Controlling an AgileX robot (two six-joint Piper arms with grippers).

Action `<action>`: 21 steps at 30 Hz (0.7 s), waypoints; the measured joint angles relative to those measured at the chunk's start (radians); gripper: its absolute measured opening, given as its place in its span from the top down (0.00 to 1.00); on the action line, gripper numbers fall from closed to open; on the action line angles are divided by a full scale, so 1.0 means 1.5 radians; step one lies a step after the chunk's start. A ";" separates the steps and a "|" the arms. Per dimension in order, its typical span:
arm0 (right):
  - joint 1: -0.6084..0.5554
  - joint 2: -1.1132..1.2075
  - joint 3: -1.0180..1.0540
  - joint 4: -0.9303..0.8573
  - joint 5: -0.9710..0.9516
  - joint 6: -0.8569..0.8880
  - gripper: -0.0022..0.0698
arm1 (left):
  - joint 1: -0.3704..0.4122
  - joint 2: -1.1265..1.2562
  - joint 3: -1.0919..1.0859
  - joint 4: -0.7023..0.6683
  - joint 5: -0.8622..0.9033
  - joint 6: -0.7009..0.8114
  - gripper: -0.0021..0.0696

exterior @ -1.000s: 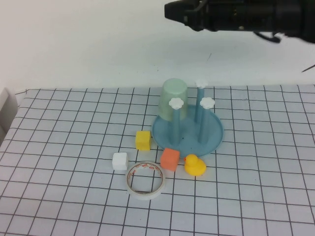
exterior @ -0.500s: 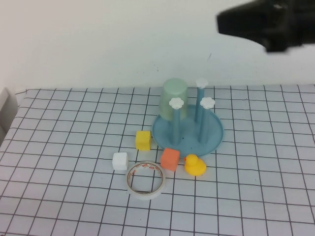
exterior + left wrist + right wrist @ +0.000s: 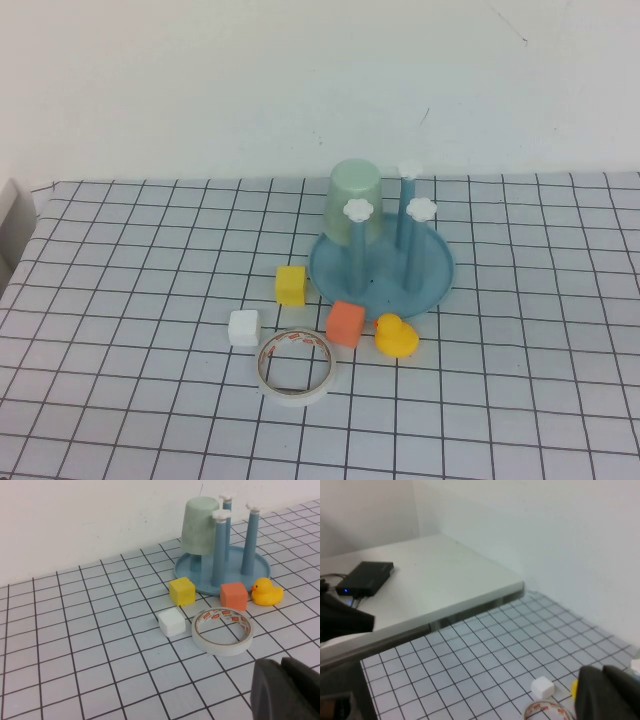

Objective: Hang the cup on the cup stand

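The pale mint-green cup (image 3: 354,200) sits upside down over the back left peg of the blue cup stand (image 3: 436,276). Three other pegs with white flower caps stand free. The left wrist view shows the cup (image 3: 199,525) and the stand (image 3: 260,571) from closer up. Neither gripper is in the high view. My left gripper (image 3: 282,690) is well above the table, near of the tape roll, fingers together and empty. My right gripper (image 3: 605,695) is raised above the table, fingers together and empty.
In front of the stand lie a yellow block (image 3: 291,285), an orange block (image 3: 345,323), a white block (image 3: 244,327), a yellow duck (image 3: 396,336) and a white tape roll (image 3: 295,365). The right wrist view shows a side table with a black box (image 3: 367,577).
The dark right arm that crossed the top of the high view has moved off to the right and out of that view. The cup and stand have not moved.
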 joint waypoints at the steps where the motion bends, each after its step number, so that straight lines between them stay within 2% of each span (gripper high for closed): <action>1: 0.000 -0.031 0.018 0.000 0.000 0.000 0.96 | 0.000 0.000 0.000 0.000 0.000 0.000 0.97; 6: 0.000 -0.157 0.080 -0.012 0.006 0.000 0.96 | 0.000 0.000 0.000 0.000 0.000 -0.001 0.97; 10: 0.000 -0.232 0.124 -0.074 -0.001 0.003 0.96 | 0.000 0.000 0.000 0.000 0.000 -0.001 0.97; 16: 0.000 -0.315 0.217 -0.180 -0.221 -0.029 0.96 | 0.000 0.000 0.000 0.000 0.000 -0.001 0.97; 21: 0.000 -0.345 0.309 -0.204 -0.363 -0.035 0.96 | 0.000 0.000 0.000 0.000 0.000 -0.001 0.97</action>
